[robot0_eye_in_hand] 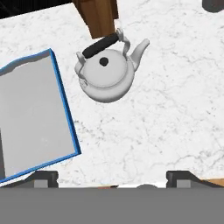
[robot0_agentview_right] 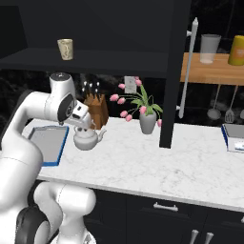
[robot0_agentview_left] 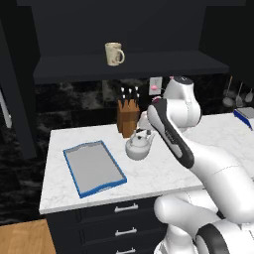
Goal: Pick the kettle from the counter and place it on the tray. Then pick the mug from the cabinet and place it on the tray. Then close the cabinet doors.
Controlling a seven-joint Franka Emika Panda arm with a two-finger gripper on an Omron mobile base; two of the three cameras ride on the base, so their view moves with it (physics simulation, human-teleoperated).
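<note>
The kettle (robot0_agentview_left: 138,147) sits upright on the white marbled counter (robot0_agentview_left: 163,171), just beside the blue-rimmed tray (robot0_agentview_left: 93,167) but not on it; the tray lies flat with nothing in it. A wooden knife block (robot0_agentview_left: 128,117) stands right behind the kettle, close to its dark arched handle. The arm reaches over from the near side with the gripper (robot0_eye_in_hand: 113,179) poised above the kettle, jaws spread wide and holding nothing: in the hand view the two dark finger tips (robot0_eye_in_hand: 42,178) stand far apart at the bottom, with bare marble between them and the kettle well clear. From that view the kettle's spout points away from the tray, and its lid knob sits under the black handle grip. Up above, the dark cabinet (robot0_agentview_left: 124,64) stands open, and the cream mug (robot0_agentview_left: 113,53) rests alone on its shelf, its handle turned to the side. From the right base view one tall dark cabinet door (robot0_agentview_right: 174,71) hangs swung out with its long silver bar handle showing, and a grey vase of pink tulips (robot0_agentview_right: 147,119) stands on the counter between the kettle and that door.
</note>
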